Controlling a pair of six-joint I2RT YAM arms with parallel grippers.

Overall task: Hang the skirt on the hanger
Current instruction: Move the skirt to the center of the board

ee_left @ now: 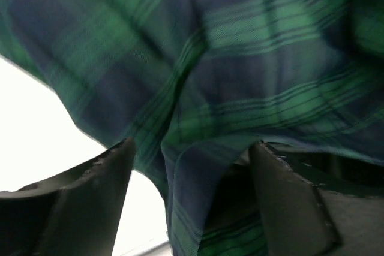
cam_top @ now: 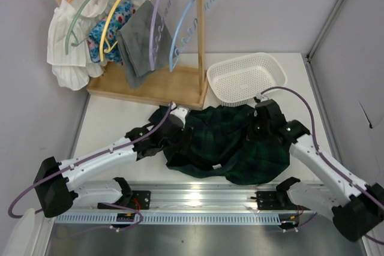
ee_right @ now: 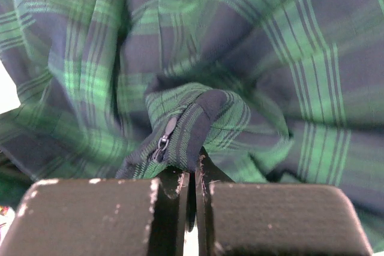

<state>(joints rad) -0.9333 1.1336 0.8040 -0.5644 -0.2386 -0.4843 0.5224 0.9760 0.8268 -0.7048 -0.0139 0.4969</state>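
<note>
skirt | right gripper pinches zipper edge | left gripper wide, cloth loose | risk: single thin pinch may slip when lifted

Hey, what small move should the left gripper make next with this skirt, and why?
Probably close the left gripper on the skirt fold hanging between its open fingers. The right gripper is already shut on the waistband by the zipper, so a second grip would let both arms lift it.
</note>
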